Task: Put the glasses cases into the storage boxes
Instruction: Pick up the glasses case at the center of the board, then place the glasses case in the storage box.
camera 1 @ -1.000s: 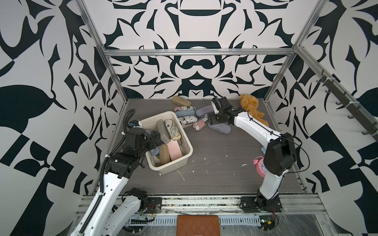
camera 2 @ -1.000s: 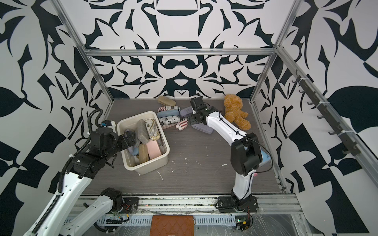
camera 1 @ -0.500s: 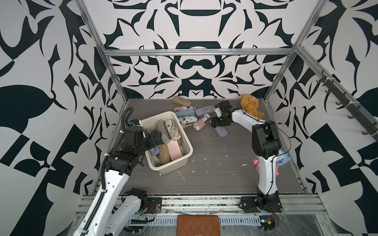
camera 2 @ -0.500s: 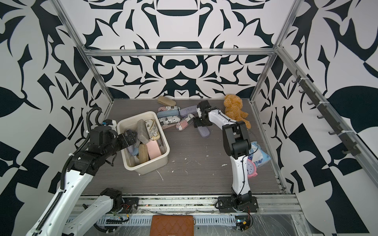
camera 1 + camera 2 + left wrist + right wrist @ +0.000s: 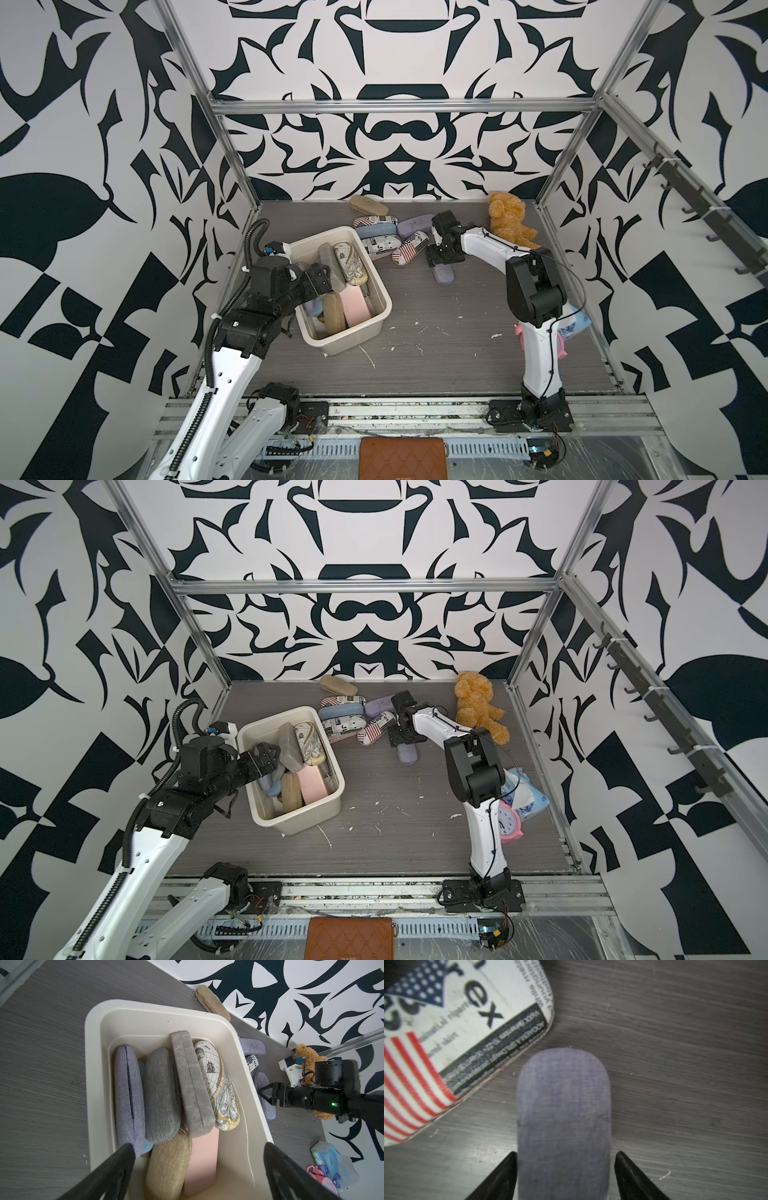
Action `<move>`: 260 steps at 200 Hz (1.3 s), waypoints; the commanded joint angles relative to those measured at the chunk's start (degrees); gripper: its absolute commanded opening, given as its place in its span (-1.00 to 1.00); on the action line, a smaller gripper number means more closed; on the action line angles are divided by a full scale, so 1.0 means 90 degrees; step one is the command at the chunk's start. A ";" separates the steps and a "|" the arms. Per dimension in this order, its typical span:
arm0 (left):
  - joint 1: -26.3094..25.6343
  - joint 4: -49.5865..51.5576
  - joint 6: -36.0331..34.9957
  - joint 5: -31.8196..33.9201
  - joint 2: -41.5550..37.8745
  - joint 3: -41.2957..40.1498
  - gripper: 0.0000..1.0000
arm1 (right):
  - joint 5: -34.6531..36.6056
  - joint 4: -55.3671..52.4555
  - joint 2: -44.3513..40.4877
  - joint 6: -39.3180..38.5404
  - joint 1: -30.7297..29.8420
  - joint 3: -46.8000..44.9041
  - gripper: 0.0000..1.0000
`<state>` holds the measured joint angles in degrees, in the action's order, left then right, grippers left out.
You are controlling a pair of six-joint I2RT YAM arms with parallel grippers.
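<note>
You see the tub [image 5: 349,337] on the tabletop [image 5: 436,353], part filled with cases [image 5: 162,1093]. Your left pincer [image 5: 197,1146] hangs over the tub, spread wide and empty. Right of the tub, your right pincer [image 5: 565,1154] straddles a lilac case [image 5: 563,1095] lying flat; whether it grips, you cannot tell.

The cream tub [image 5: 349,338] sits skewed, left of centre. Inside, on edge side by side: lilac case [image 5: 127,1093], grey case [image 5: 161,1093], marbled case [image 5: 191,1084], map case [image 5: 220,1088]. A tan case [image 5: 168,1163] and pink case [image 5: 202,1159] fill the near end. Beyond its far corner cluster two newsprint cases [image 5: 375,220], a blue case [image 5: 376,231], a pale lilac case [image 5: 415,225] and a flag case [image 5: 446,1043]. A far tan case [image 5: 368,204] lies farthest back. A loose lilac case [image 5: 563,1115] lies flat, just beside the flag case.
</note>
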<state>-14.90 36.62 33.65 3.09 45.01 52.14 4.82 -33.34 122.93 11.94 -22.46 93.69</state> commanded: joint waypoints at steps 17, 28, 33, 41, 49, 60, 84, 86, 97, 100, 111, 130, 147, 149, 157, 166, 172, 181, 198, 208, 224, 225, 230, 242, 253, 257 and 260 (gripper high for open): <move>0.0039 -0.0046 0.0051 -0.0147 -0.0134 -0.0143 0.98 | 0.0289 -0.0080 -0.0213 0.0335 0.0025 -0.0243 0.43; 0.0041 -0.0078 0.0064 -0.0143 -0.0152 -0.0207 0.98 | 0.0079 0.0043 -0.0287 0.0382 0.0034 -0.0400 0.35; 0.0044 -0.0106 0.0103 -0.0139 -0.0171 -0.0254 0.99 | -0.0005 0.0061 -0.0314 0.0407 0.0034 -0.0427 0.30; 0.0044 -0.0170 0.0154 -0.0157 -0.0201 -0.0334 0.99 | -0.0161 0.0102 -0.0362 0.0427 0.0034 -0.0508 0.24; 0.0044 -0.0191 0.0219 -0.0159 -0.0239 -0.0395 0.99 | -0.0233 0.0143 -0.0427 0.0439 0.0034 -0.0594 0.18; 0.0044 -0.0196 0.0314 -0.0116 -0.0291 -0.0443 0.98 | -0.0222 0.0174 -0.0567 0.0504 0.0026 -0.0713 0.10; 0.0046 -0.0148 0.0518 0.0045 -0.0459 -0.0581 0.99 | -0.0181 0.0425 -0.1073 0.0632 -0.0071 -0.1034 0.04; 0.0052 -0.0145 0.0533 0.0066 -0.0472 -0.0591 0.99 | -0.0154 0.0424 -0.1116 0.0637 -0.0085 -0.1045 0.03; 0.0051 -0.0126 0.0587 0.0155 -0.0547 -0.0665 0.98 | 0.0004 0.0404 -0.1335 0.0654 -0.0181 -0.1068 0.02; 0.0052 -0.0124 0.0608 0.0190 -0.0557 -0.0693 0.98 | 0.0048 0.0403 -0.1432 0.0654 -0.0200 -0.1078 0.02; 0.0047 -0.0097 0.0663 0.0345 -0.0605 -0.0772 0.98 | 0.0173 0.0388 -0.1660 0.0655 -0.0337 -0.1086 0.01; 0.0124 0.0137 0.0668 0.0580 -0.0662 -0.0741 0.98 | 0.0323 0.0302 -0.2091 0.0699 -0.0621 -0.1008 -0.02; 0.0230 0.0235 0.0601 0.0815 -0.0767 -0.0691 0.98 | 0.0516 0.0229 -0.2479 0.0799 -0.1013 -0.0812 -0.03; 0.0237 0.0244 0.0596 0.0837 -0.0781 -0.0694 0.98 | 0.0555 0.0209 -0.2512 0.0806 -0.1067 -0.0772 -0.03; 0.0296 0.0255 0.0559 0.0950 -0.0826 -0.0687 0.98 | 0.0748 0.0115 -0.2626 0.0823 -0.1324 -0.0585 -0.03; 0.0396 0.0353 0.0567 0.1038 -0.0839 -0.0638 0.99 | 0.0983 0.0048 -0.2723 0.0829 -0.1646 -0.0346 -0.03; 0.0487 0.0404 0.0573 0.1038 -0.0831 -0.0618 0.98 | 0.1046 0.0010 -0.2758 0.0829 -0.1896 -0.0161 -0.04; 0.0654 0.0441 0.0569 0.0986 -0.0812 -0.0585 0.99 | 0.1107 0.0017 -0.2765 0.0854 -0.2267 0.0111 -0.04; 0.1122 0.0443 0.0558 0.0619 -0.0740 -0.0543 0.98 | 0.1069 0.0233 -0.2579 0.0961 -0.2930 0.0597 -0.04; 0.1489 0.0444 0.0558 0.0278 -0.0676 -0.0509 0.98 | 0.0870 0.0415 -0.2346 0.1082 -0.3281 0.0923 -0.03; 0.2134 0.0431 0.0638 -0.0395 -0.0565 -0.0491 0.98 | 0.0385 0.0646 -0.1822 0.1217 -0.3730 0.1553 -0.03; 0.2173 0.0427 0.0642 -0.0418 -0.0561 -0.0491 0.98 | 0.0359 0.0647 -0.1789 0.1224 -0.3752 0.1592 -0.03; 0.2264 0.0416 0.0677 -0.0473 -0.0531 -0.0491 0.99 | 0.0270 0.0665 -0.1581 0.1271 -0.3855 0.1823 -0.03; 0.2271 0.0424 0.0728 -0.0439 -0.0472 -0.0476 0.98 | -0.0027 0.0667 -0.1050 0.1322 -0.4055 0.2463 -0.03; 0.2285 0.0405 0.0752 -0.0393 -0.0452 -0.0481 0.98 | -0.0167 0.0607 -0.0578 0.1413 -0.4190 0.3068 -0.03; 0.2289 0.0434 0.0776 -0.0359 -0.0460 -0.0459 0.98 | -0.0262 0.0603 -0.0406 0.1400 -0.4233 0.3224 -0.03; 0.2303 0.0461 0.0789 -0.0333 -0.0458 -0.0439 0.98 | -0.0317 0.0601 -0.0277 0.1395 -0.4254 0.3382 -0.03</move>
<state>5.32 39.03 39.27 2.35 40.95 46.50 6.46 -29.19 113.67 22.41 -59.90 115.68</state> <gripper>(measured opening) 0.992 0.637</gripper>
